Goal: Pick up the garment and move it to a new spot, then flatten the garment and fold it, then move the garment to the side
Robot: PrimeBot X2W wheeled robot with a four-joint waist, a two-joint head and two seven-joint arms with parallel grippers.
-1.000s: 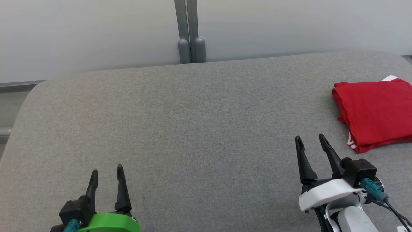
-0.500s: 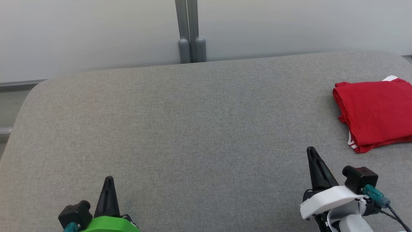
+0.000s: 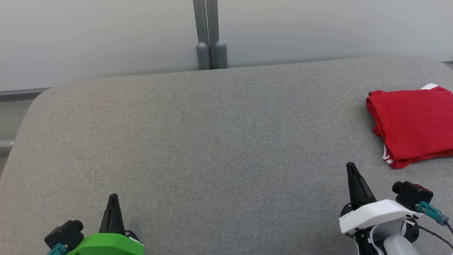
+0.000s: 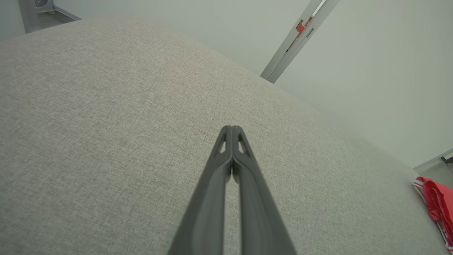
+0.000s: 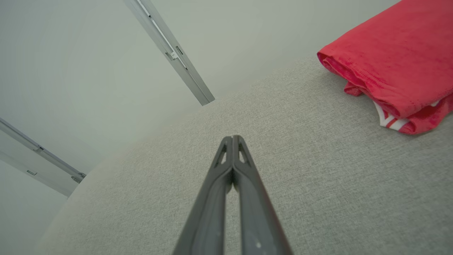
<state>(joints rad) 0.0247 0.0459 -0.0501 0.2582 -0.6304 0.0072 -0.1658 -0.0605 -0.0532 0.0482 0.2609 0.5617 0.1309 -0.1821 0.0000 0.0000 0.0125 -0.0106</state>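
The garment point(image 3: 414, 125) is red with white trim and lies folded at the far right of the grey padded table point(image 3: 212, 141); it also shows in the right wrist view point(image 5: 396, 67) and at the edge of the left wrist view point(image 4: 439, 205). My right gripper point(image 3: 351, 166) is shut and empty, hovering near the front edge, below and left of the garment and apart from it. My left gripper point(image 3: 113, 196) is shut and empty at the lower left, far from the garment. Both wrist views show the fingertips pressed together, left gripper point(image 4: 231, 128) and right gripper point(image 5: 232, 138).
A grey post point(image 3: 208, 35) stands against the pale wall behind the table's far edge. The table's rounded left corner point(image 3: 39, 99) drops off to the floor. Bare grey fabric stretches between the two grippers.
Both grippers went from open to shut with nothing between their fingers. Both then drew back toward the front edge, the right one drifting slightly right. The garment has not moved.
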